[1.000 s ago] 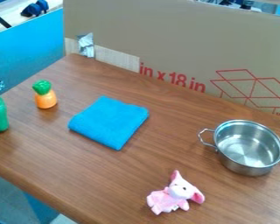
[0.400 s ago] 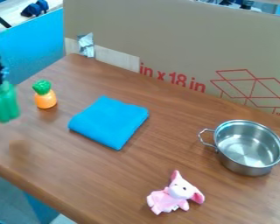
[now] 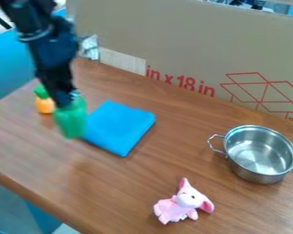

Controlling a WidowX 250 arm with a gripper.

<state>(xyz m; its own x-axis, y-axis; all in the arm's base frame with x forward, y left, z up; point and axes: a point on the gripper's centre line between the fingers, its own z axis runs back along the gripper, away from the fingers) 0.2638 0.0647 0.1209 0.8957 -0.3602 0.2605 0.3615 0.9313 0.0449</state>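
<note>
- Change: I've swung my gripper (image 3: 67, 98) in from the left edge; the green toy (image 3: 71, 119) came with it, now past the carrot-coloured toy (image 3: 45, 106).
- Meaning: looks like mid-carry, grasp holding, not set down.
- Jaws: clamped on the green toy's top.
- Toy: hangs below jaws, roughly upright, overlapping the blue cloth's (image 3: 121, 129) left corner in view; pot (image 3: 259, 155) well apart.

From my feed: blue cloth (image 3: 120, 128), orange green-topped toy (image 3: 45, 106) left, steel pot (image 3: 261, 155) right, pink plush (image 3: 182, 204) in front, cardboard (image 3: 173, 41) behind
</note>
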